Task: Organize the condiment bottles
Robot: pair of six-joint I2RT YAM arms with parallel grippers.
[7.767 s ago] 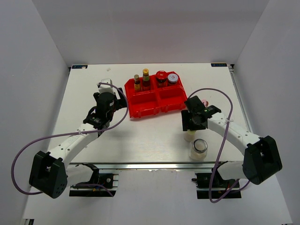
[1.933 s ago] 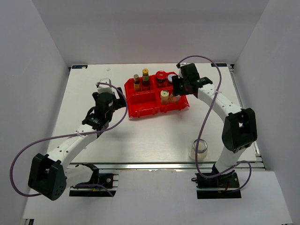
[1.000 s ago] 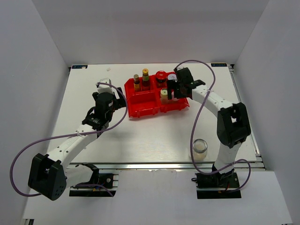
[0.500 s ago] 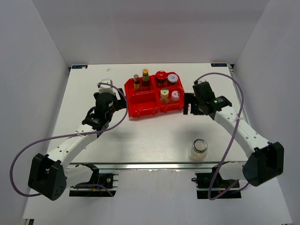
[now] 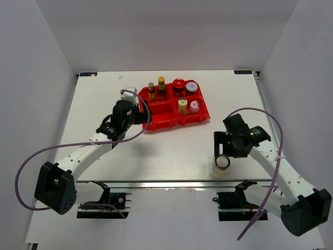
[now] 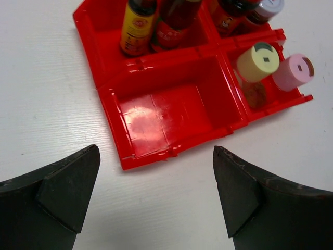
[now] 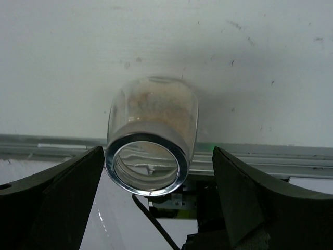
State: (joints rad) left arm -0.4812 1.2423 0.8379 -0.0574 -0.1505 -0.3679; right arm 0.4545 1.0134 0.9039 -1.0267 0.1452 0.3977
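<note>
In the red tray (image 5: 156, 121) two yellow-capped sauce bottles (image 5: 156, 88) fill the back-left compartment. A red-lidded jar (image 5: 179, 85) and a silver-lidded jar (image 5: 191, 87) stand back right. Cream-capped (image 5: 182, 104) and pink-capped (image 5: 194, 106) shakers stand front right. A silver-lidded glass jar (image 5: 222, 165) stands alone by the table's near edge. My right gripper (image 5: 225, 155) hangs open just above it, and in the right wrist view that jar (image 7: 151, 120) sits between the spread fingers (image 7: 67, 182), untouched. My left gripper (image 6: 156, 149) is open over the tray's bare front-left compartment (image 6: 166, 112).
The metal rail (image 5: 171, 183) of the table's near edge runs right in front of the lone jar. White walls enclose the table on three sides. Purple cables (image 5: 62, 151) loop from both arms.
My right arm has swung from beside the tray down to the lone glass jar at the near edge. My left arm has shifted right, closer to the tray's front-left corner.
</note>
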